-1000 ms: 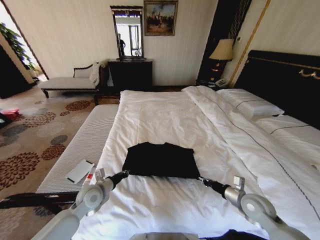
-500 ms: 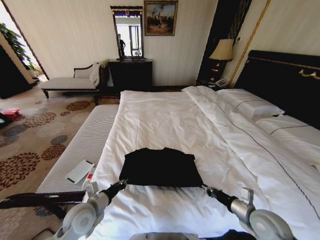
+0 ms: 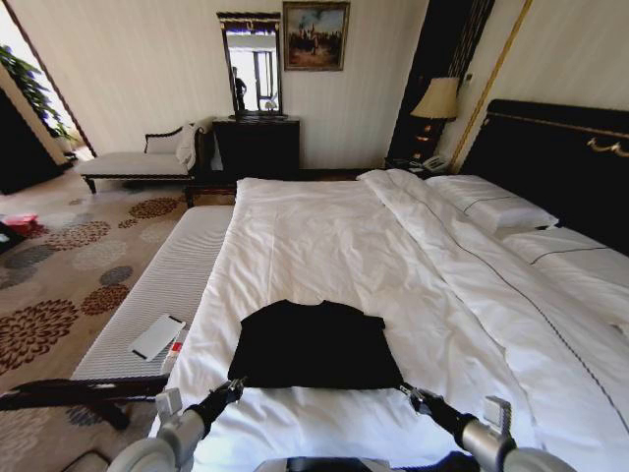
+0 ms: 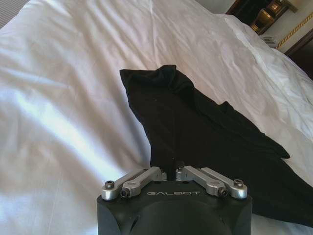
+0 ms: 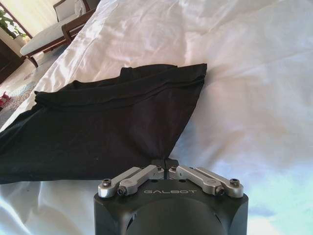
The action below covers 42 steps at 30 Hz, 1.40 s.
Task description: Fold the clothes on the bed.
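Spreading wide and white, the bed point(image 3: 324, 236) carries the black T-shirt point(image 3: 314, 344) near its foot edge. Left gripper point(image 4: 174, 166) and right gripper point(image 5: 165, 163) pinch its near corners; soft, light fabric (likely to sag), best held at corners.

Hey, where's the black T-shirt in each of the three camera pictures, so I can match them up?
Head view: the black T-shirt lies flat low in the middle, on the white duvet.
Left wrist view: it runs from centre to the lower right, its corner pinched in the left pincer.
Right wrist view: it spreads across the left and centre, its corner pinched in the right pincer.
Shared landmark: the white duvet under the shirt.
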Motion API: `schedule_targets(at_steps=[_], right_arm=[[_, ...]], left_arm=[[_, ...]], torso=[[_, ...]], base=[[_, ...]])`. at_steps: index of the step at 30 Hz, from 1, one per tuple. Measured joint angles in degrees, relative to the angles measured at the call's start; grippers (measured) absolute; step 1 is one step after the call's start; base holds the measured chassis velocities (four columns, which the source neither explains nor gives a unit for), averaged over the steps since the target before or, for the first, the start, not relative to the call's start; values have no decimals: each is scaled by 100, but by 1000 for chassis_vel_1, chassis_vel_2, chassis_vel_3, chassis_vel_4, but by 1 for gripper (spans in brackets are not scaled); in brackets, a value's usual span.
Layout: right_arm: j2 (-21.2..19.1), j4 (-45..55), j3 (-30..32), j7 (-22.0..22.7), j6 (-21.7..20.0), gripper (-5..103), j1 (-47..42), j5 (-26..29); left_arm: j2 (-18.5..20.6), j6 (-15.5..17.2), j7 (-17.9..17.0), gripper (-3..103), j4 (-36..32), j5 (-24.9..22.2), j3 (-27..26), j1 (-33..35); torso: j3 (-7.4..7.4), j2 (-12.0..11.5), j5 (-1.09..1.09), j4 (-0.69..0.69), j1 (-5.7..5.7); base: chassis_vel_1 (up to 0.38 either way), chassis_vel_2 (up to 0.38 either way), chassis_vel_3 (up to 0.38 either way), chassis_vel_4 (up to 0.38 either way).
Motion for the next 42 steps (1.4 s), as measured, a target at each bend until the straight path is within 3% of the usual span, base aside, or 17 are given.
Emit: schedule_targets(at_steps=[12, 24, 32, 42], right_arm=[[122, -18, 66, -65, 127, 0, -134, -38], [-66, -34, 75, 142, 11, 0, 234, 287], [-448, -123, 10, 495, -186, 0, 882, 835], [-880, -415, -173, 733, -344, 0, 1525, 1436]], left_arm=[[-207, -95, 88, 2, 76, 154, 41, 100], [-81, -28, -229, 2, 195, 135, 376, -448], [272, 178, -897, 2, 344, -582, 869, -2004], [421, 208, -1140, 2, 730, -850, 1360, -2797]], torso=[[0, -1, 0, 0, 0], [1, -1, 0, 0, 0], [2, -2, 0, -1, 1], [1, -2, 0, 1, 1]], base=[[0, 0, 0, 0], [0, 0, 0, 0], [0, 0, 0, 0], [0, 0, 0, 0]])
